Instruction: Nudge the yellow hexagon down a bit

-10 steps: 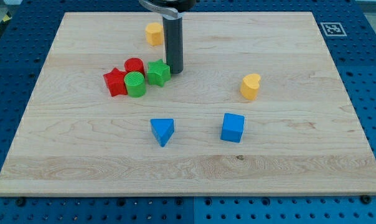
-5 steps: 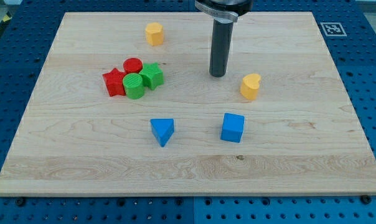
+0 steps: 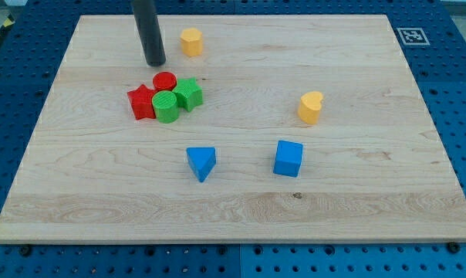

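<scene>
1. My tip (image 3: 155,62) on board (image 3: 372,208), at 8 o'clock of yellow hexagon (image 3: 190,42), apart.
2. Cluster at tip's 5 o'clock: red cylinder (image 3: 165,81), red star (image 3: 141,101), green cylinder (image 3: 167,106), green star (image 3: 190,93), touching.
3. Yellow heart (image 3: 311,107) at 3 o'clock; blue triangle (image 3: 201,162), blue cube (image 3: 288,158) toward 6.

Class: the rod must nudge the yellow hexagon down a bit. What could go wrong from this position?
My tip sits left of the yellow hexagon and slightly below it, not above, so pushing now would likely send it right, not down. Circling round could also clip the red cylinder just below my tip.
</scene>
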